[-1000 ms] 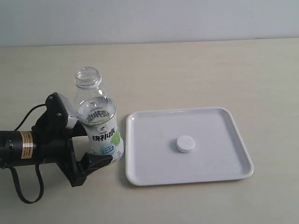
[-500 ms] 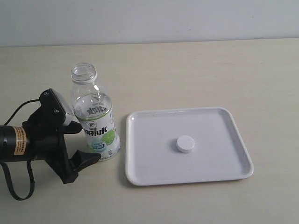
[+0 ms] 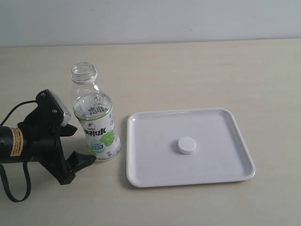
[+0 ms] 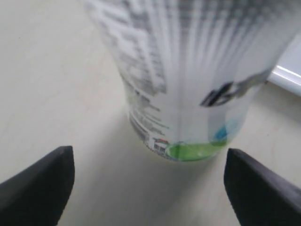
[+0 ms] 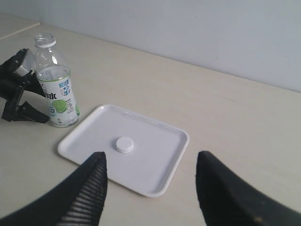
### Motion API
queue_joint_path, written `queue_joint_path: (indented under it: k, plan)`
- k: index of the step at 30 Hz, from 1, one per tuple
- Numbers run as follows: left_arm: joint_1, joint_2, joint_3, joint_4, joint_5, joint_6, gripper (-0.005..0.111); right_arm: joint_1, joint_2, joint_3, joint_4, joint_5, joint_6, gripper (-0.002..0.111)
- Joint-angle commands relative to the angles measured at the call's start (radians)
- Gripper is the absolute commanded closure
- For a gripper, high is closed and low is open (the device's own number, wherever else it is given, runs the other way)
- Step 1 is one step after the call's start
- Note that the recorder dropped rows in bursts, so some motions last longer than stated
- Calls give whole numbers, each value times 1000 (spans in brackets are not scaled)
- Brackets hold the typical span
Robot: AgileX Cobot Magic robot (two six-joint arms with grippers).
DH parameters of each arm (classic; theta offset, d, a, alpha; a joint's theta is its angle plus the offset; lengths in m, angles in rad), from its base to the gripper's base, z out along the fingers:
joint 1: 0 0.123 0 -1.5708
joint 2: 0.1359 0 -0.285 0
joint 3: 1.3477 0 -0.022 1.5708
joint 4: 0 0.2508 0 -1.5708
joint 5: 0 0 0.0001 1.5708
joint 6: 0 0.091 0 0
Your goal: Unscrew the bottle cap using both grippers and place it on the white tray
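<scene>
The clear bottle (image 3: 95,123) with its white-and-green label stands upright on the table, its neck open, just left of the white tray (image 3: 221,127). The white bottle cap (image 3: 186,145) lies flat near the tray's middle. My left gripper (image 3: 81,144) is open, with its fingers a little apart from the bottle's lower half on the left. The left wrist view shows the bottle (image 4: 188,70) beyond the open left gripper (image 4: 150,188), touching neither finger. My right gripper (image 5: 150,188) hangs open and empty high above the table, looking down on the tray (image 5: 160,160), cap (image 5: 124,144) and bottle (image 5: 56,89).
A black cable (image 3: 14,188) loops from the left arm near the table's front left. The pale table top (image 3: 211,70) runs back to a light wall. A corner of the tray's rim (image 4: 288,75) shows beside the bottle in the left wrist view.
The left gripper backed off a little to the left, and the bottle shifted slightly left too. The bottle now stands free. Cap and tray have not moved.
</scene>
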Motion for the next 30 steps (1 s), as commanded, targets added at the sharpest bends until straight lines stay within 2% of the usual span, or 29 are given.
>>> queue_joint_path:
  k: [1,6,12,22,25,27,30]
  plan:
    - [6,-29,7,-2,22,1,25,-4,-2,5,-9,-2,-8,54]
    - [34,-82,16,-4,24,-2,25,-4,-2,5,-9,-2,-8,54]
    - [101,-154,23,-5,18,-33,25,-4,-2,5,-9,-2,-8,54]
    - [251,-207,23,-59,18,-222,25,-4,-2,5,-9,-2,-8,54]
    - [274,-222,30,-39,13,-256,25,-4,-2,5,-9,-2,-8,54]
    - [274,-234,38,-37,-7,-261,29,-4,-2,5,-9,-2,-8,54]
    - [274,-251,44,-25,-34,-289,51,-4,-2,5,-9,-2,-8,54]
